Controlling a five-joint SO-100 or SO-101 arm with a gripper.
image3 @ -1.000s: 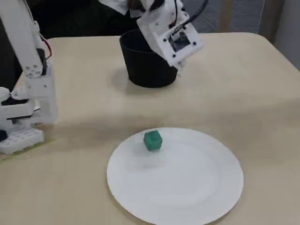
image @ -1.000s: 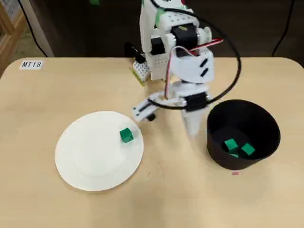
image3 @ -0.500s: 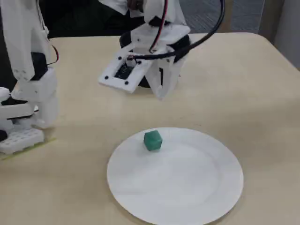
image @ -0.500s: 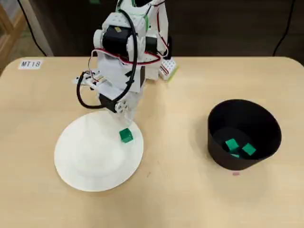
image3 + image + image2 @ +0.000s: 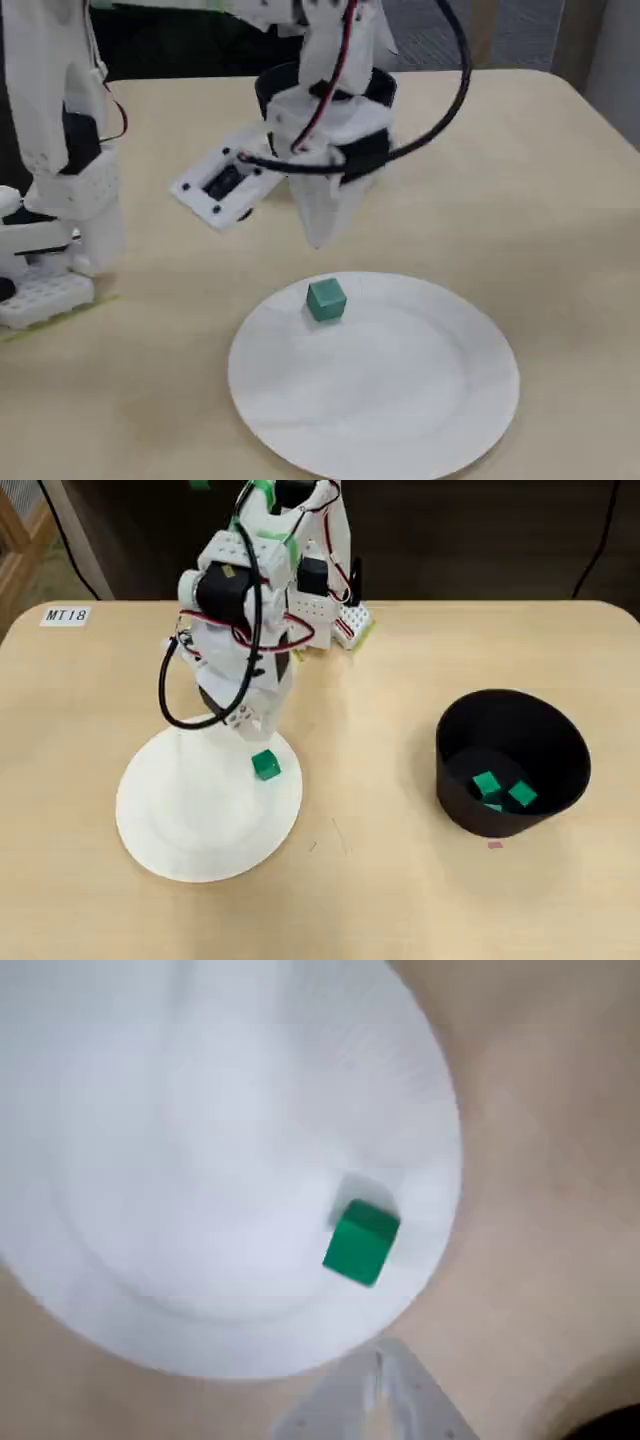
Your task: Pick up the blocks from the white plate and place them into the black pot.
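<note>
- Blocks: one green block on the plate (image 5: 265, 766), near the plate's rim on the side toward the arm. In the fixed view it (image 5: 326, 299) lies at the far edge of the plate; in the wrist view it (image 5: 361, 1242) lies low and right on the plate, close to the rim.
- Blocks in the pot: two clearly visible, one block (image 5: 486, 783) and a second block (image 5: 521, 796), just beside each other on the pot floor. A sliver of green shows at the first one's lower edge; cannot tell whether that is another block.
- White plate (image 5: 170, 820): one, on the left half of the table in the overhead view. Also seen in the fixed view (image 5: 400, 400) and filling most of the wrist view (image 5: 180, 1140).
- Black pot (image 5: 560, 742): one, upright, on the right side in the overhead view, well apart from the plate. In the fixed view only part of its rim (image 5: 268, 85) shows behind the arm.
- Arm: one, base at the table's far edge in the overhead view, bent forward and down over the plate's near-arm rim.
- Gripper (image 5: 320, 228): points down, tip above the table just beyond the plate edge, hanging above and just behind the plate block, not touching it.
- Gripper in the overhead view (image 5: 252, 727): sits just above the block in the picture.
- Pincer: holds nothing. Fingers look close together in the fixed view, but the gap is not clear; cannot tell how wide.
- Table (image 5: 380, 900): one, light wood tone.
- Label (image 5: 66, 615): one white tag near the far left corner in the overhead view.
</note>
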